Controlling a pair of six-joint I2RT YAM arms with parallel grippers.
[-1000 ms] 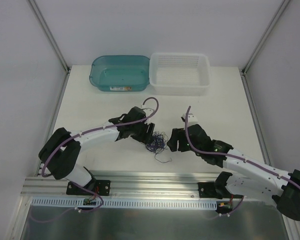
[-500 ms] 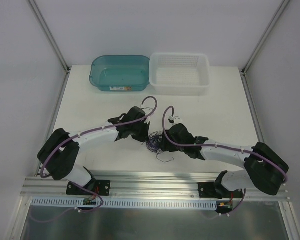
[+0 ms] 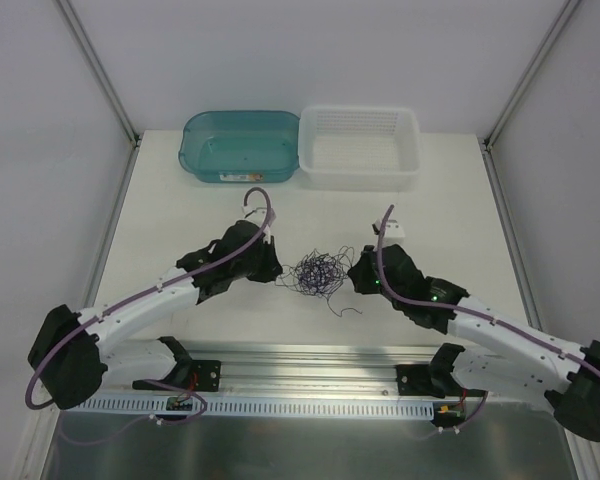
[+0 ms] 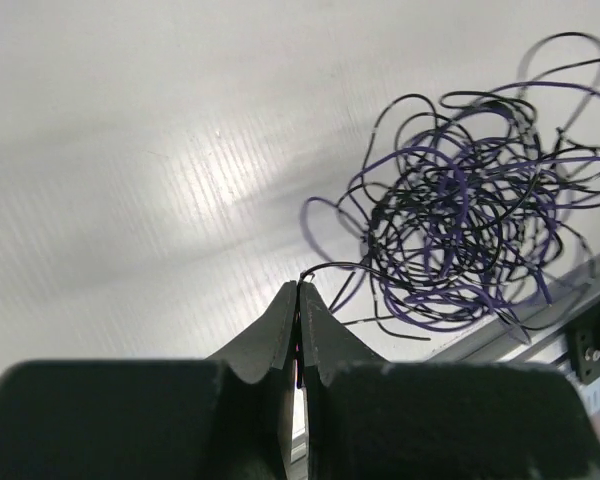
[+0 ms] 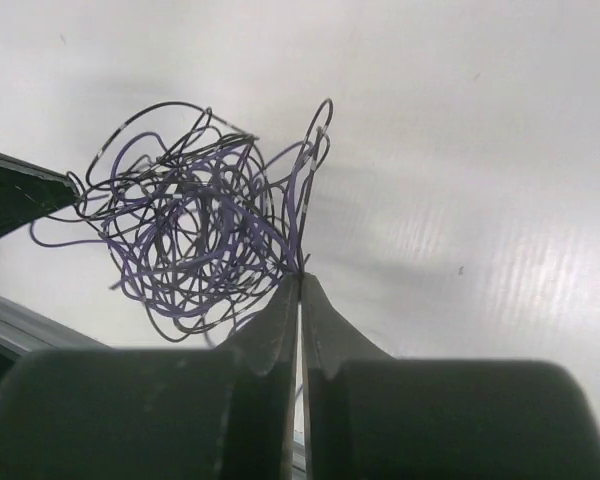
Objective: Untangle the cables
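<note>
The cables form one loose ball of thin black and purple wires, stretched between the two grippers in the middle of the table. My left gripper holds the ball's left side; in the left wrist view the gripper is shut on a black strand leading into the cables. My right gripper holds the right side; in the right wrist view the gripper is shut on purple and black strands of the cables. A loose end trails toward the table's front edge.
A teal tub and a white slotted basket stand side by side at the back of the table. A metal rail runs along the front edge, just behind the arm bases.
Both grippers have shut on strands at the tangle's sides and pulled apart, left going left, right going right. The ball has spread wider and moved a little farther from the front edge.
</note>
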